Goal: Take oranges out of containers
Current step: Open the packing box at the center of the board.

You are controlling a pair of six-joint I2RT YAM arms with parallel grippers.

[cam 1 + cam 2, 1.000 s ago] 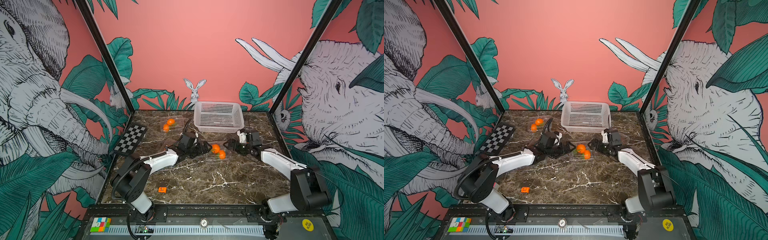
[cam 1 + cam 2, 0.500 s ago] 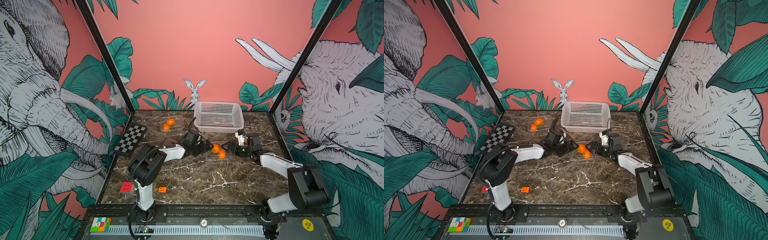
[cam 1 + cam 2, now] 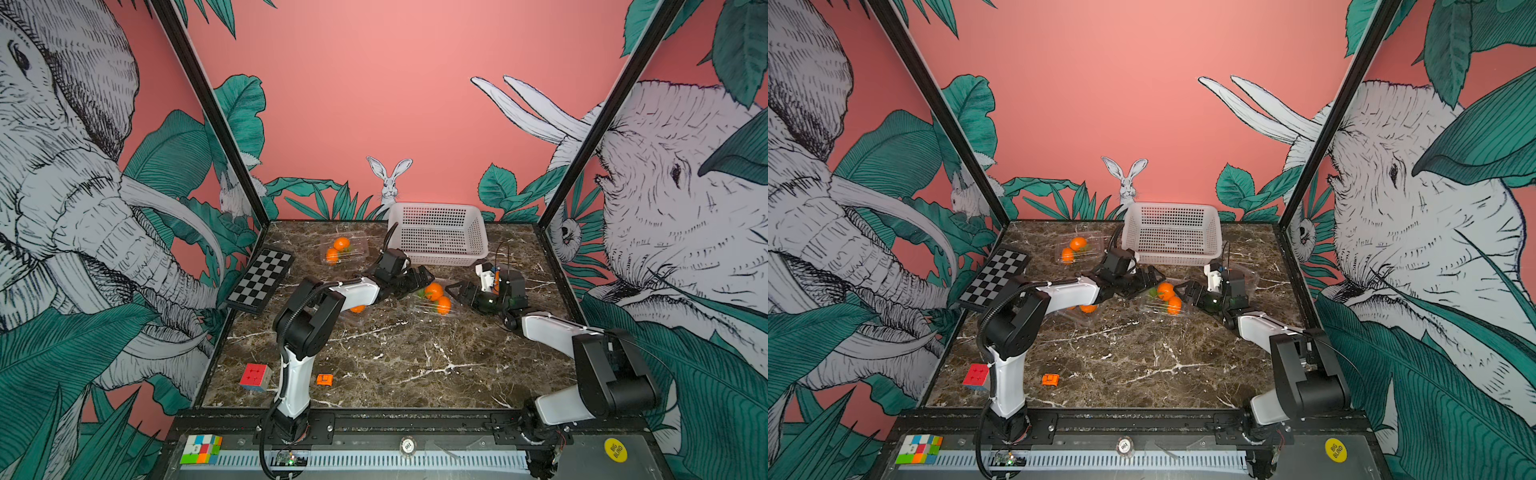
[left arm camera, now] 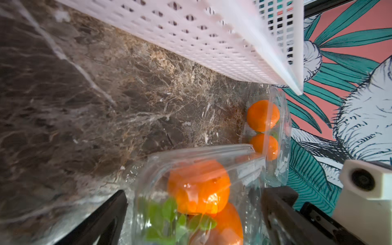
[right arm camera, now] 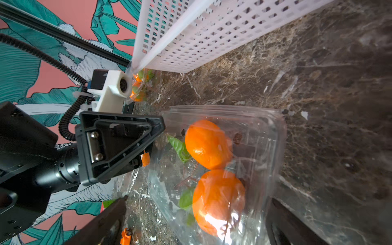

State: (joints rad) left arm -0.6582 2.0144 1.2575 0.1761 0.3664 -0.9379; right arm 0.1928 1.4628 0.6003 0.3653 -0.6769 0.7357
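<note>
Container holding two oranges | left fingers splayed around it; right fingers likewise splayed

The middle box is of clear ribbed plastic and lies flat on the worktop. Two bright oranges with green leaves sit inside it, touching each other. The back box, well apart at the rear left, holds another pair of oranges. A third box is half hidden; one orange shows in it.
</note>
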